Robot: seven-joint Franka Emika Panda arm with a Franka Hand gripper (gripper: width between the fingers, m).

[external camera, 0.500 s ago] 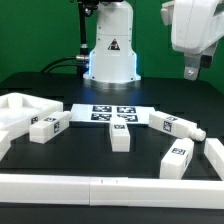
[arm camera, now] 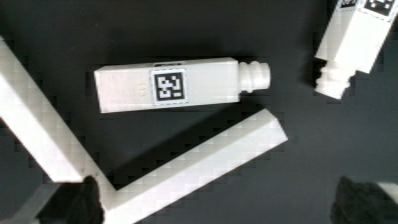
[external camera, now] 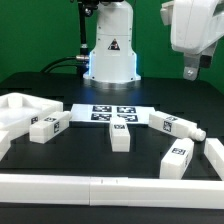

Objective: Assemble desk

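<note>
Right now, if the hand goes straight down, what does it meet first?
The open hand would probably meet the short white rail first, or bare table right beside it; depth is unclear.

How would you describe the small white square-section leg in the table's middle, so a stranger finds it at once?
Start at the white robot pedestal with the triangle sticker; the thin flat marker board lies before it. The small white tagged leg lies at the middle of that board's near edge. Its neighbouring legs lie aslant off the board's ends; this one points straight at the viewer.
</note>
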